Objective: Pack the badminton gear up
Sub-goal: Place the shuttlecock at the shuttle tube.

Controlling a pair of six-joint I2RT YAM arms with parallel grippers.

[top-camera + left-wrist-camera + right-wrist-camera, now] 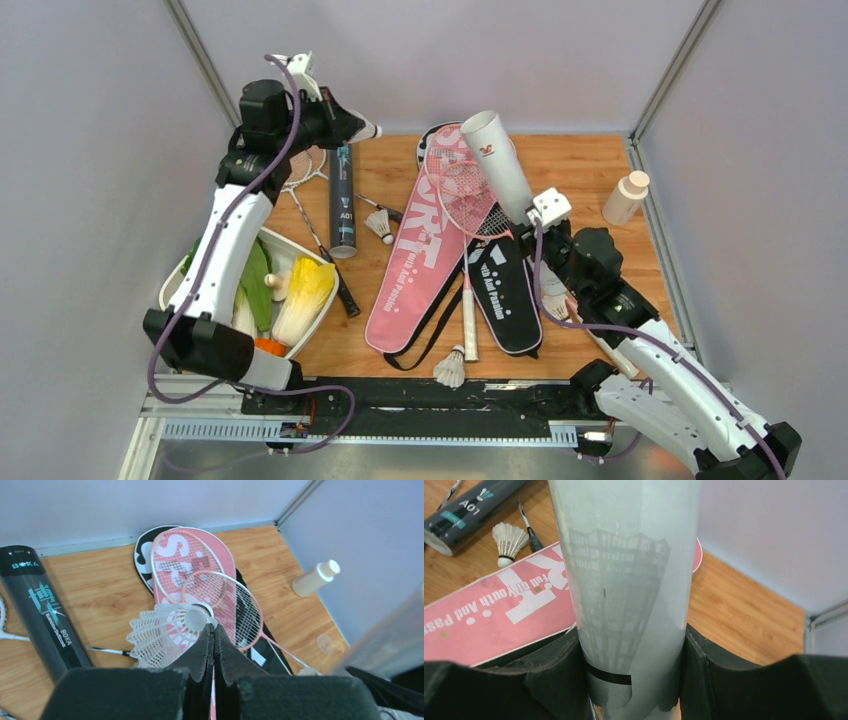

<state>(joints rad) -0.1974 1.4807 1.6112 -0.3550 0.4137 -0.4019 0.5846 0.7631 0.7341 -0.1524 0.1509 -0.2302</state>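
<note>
left pincer (214, 631), raised, pinches shuttlecock (162, 636); right pincer (631, 666) holds white tube (624, 555) tilted.

Light wooden bench (590, 165). Just near of left hand (370, 130): long black cardboard tube (343, 200). Left of right hand (525, 212): pink "SPORT" fabric bag (410, 280) beside black fabric bag (512, 300). Right: small tan-capped white bottle (625, 198).

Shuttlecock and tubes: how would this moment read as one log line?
left tool: shut on shuttlecock | right tool: shut on white tube | black tube: lying on table
</note>
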